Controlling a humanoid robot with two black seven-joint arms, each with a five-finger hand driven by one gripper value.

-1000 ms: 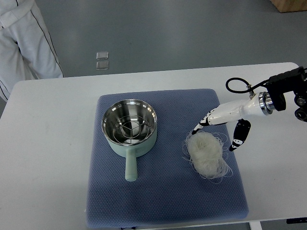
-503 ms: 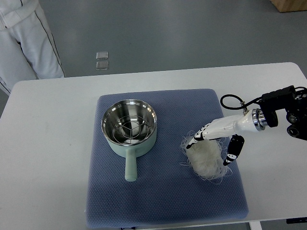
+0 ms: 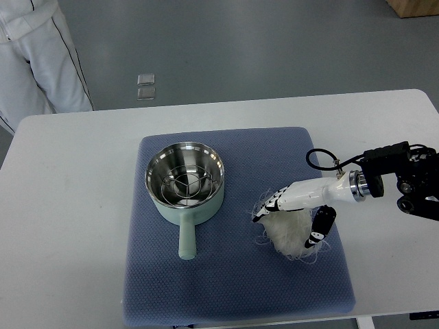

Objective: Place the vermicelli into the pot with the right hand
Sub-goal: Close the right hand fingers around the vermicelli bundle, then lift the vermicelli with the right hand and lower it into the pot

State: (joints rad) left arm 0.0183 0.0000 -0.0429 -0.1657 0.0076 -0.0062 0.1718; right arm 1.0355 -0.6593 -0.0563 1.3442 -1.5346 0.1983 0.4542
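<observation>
A white tabletop (image 3: 68,205) seen from above carries a square blue mat (image 3: 233,288). On the left half of the mat sits a pale green pot (image 3: 185,184) with a shiny steel inside and a round wire rack at its bottom; its short handle points toward the near edge. On the right half of the mat, well apart from the pot, lies a loose nest of pale white vermicelli (image 3: 291,234), with stray strands curling out around it. The right arm reaches in from the right edge, black at the wrist with a looped cable, then white toward the right robot hand (image 3: 291,209). The hand is down on top of the noodle nest, its white and black fingers (image 3: 269,205) draped over the far left side and its thumb (image 3: 319,229) pressed into the right side, so the nest sits between them in a closing pinch. At the top left corner, beyond the tabletop, a person in white trousers (image 3: 41,55) stands on the grey floor (image 3: 274,41).
</observation>
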